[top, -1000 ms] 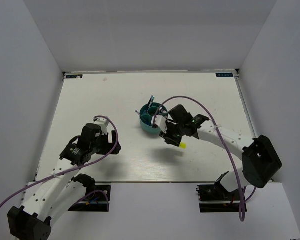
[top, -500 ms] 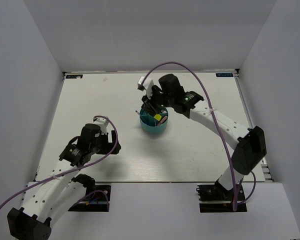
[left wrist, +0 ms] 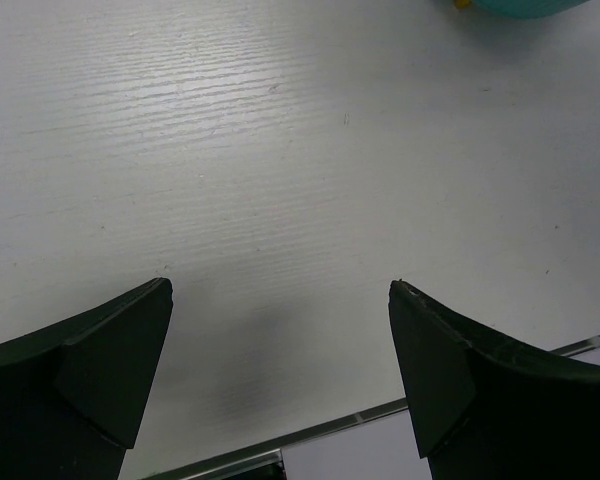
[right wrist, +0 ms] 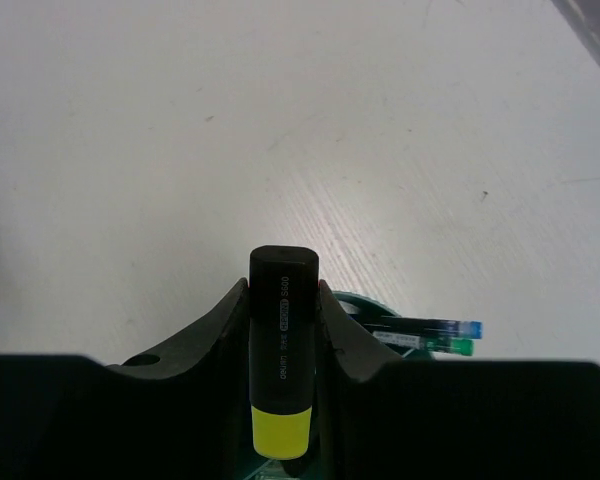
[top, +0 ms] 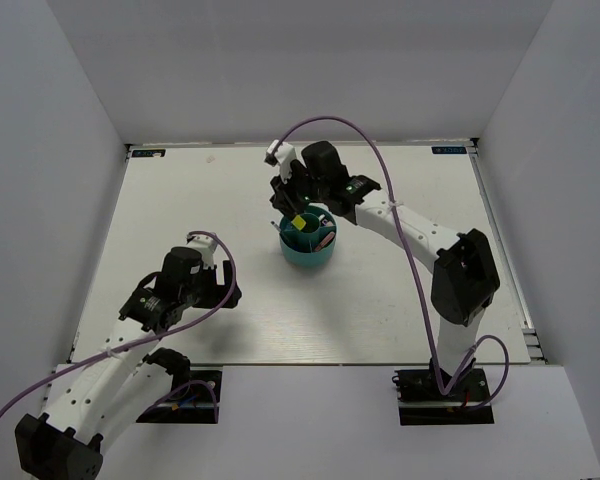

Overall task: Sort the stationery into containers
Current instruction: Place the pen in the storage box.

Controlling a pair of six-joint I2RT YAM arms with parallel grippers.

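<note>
Gripping the black marker, the right gripper hangs over the teal organizer.
Long axis seemingly near upright, yellow cap down; left gripper gapes wide, empty.

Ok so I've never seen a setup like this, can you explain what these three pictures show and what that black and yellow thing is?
Two robot arms stand bolted to a white table. One picture looks down from above; the other two come from cameras on each wrist, so you see that arm's own fingers. The left gripper is open and empty over bare table. The right gripper clamps a black marker with a yellow cap over a round teal organizer, which already holds pens.
</note>
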